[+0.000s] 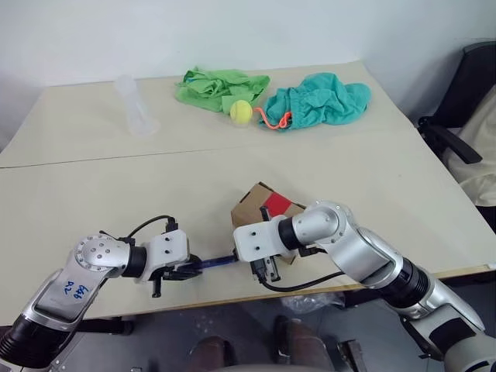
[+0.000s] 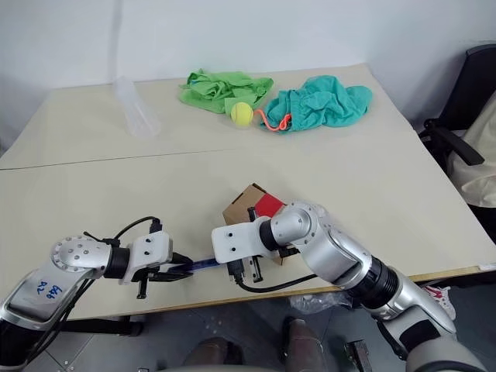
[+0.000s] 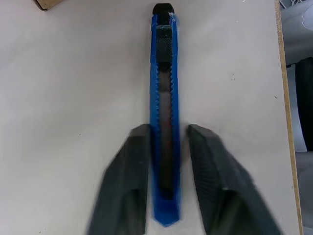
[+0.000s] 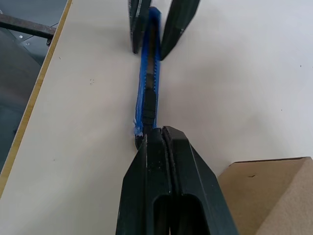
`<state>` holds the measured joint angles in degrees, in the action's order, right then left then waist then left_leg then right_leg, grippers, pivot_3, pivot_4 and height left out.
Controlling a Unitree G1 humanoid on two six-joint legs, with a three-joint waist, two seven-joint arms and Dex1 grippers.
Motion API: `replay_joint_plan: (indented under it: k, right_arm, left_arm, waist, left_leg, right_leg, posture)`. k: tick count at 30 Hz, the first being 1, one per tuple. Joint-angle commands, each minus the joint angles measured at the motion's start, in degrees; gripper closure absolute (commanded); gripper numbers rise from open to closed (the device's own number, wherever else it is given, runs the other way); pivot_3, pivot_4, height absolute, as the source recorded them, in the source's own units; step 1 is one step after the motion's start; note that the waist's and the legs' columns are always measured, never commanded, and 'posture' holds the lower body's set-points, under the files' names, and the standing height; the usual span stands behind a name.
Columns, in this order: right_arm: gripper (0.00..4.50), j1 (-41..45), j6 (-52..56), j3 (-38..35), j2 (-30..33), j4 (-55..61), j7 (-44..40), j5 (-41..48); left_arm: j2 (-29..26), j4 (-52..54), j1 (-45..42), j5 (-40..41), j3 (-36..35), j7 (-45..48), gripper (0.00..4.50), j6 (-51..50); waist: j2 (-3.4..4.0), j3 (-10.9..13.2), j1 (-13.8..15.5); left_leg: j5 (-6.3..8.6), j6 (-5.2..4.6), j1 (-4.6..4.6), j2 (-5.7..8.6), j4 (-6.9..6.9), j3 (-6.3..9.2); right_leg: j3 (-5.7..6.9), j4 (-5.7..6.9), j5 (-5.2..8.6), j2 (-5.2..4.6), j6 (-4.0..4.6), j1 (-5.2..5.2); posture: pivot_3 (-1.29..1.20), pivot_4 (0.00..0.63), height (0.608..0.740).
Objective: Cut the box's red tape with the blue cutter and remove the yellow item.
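L arm: low over table edge, forearm angled inward; left gripper (image 3: 166, 161) fingers (image 3: 128, 186) parted, narrow gap. R arm: elbow out, wrist turned toward L; right gripper (image 4: 164, 134) fingers pressed together.

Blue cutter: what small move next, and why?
Probably finish closing the left claw on the blue cutter. Its fingers straddle the handle with a gap on one side, while the shut right claw hovers near the far end.
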<state>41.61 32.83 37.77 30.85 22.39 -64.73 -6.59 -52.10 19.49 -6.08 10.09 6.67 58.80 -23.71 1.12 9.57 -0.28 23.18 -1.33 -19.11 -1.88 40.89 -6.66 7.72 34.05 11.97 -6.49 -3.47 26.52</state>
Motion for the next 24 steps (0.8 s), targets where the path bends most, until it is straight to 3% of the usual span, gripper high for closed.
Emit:
replay_joint_plan:
  k: [1,24]
  right_arm:
    - [4.5,0.56,-0.83,-0.74,-0.53,0.45,0.13,0.14]
    - [4.5,0.63,-9.03,4.74,-4.53,-9.58,0.84,-6.23]
  left_arm:
    - [-1.26,-3.05,2.06,-3.55,1.33,-2.28,3.46,-3.49]
    - [-2.12,2.11,5.15,-2.8,0.34,-4.23,3.46,-5.98]
  waist:
    - [0.0,0.0,0.0]
    - [-0.01,0.01,-0.18]
  left_leg:
    - [0.0,0.0,0.0,0.0,0.0,0.0]
    - [-0.11,0.21,0.0,0.0,-0.21,-0.02]
  right_leg:
    - [0.0,0.0,0.0,0.0,0.0,0.0]
    - [0.02,-0.1,0.01,0.03,0.01,0.05]
  posture:
    - [0.0,0.15,0.74]
    - [0.0,0.15,0.74]
